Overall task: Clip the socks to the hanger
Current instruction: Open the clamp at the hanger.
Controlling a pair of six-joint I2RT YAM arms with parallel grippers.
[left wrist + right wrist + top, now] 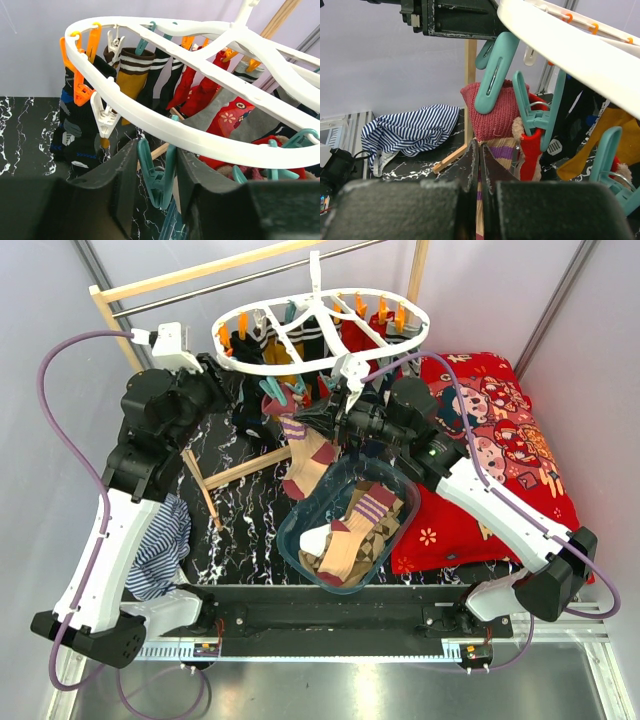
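The white oval hanger [300, 368] hangs from the rod with several socks [131, 75] clipped on it. My left gripper [157, 150] reaches under its near rim [165, 127], shut on the handles of a teal clip [150, 170]. In the top view it [268, 400] sits at the rim's near-left side. My right gripper [479, 145] is shut on a maroon and purple striped sock [492, 107] and holds its cuff up at a teal clip [492, 70]. The sock [305, 455] hangs down from that gripper [302, 422].
A clear bluish tub [300, 540] with more socks [350, 530] stands on the black marble table below the hanger. A red cartoon cushion [500, 440] lies to the right and a blue-white striped cloth [160, 540] to the left. The wooden rack's foot [240, 472] crosses the table.
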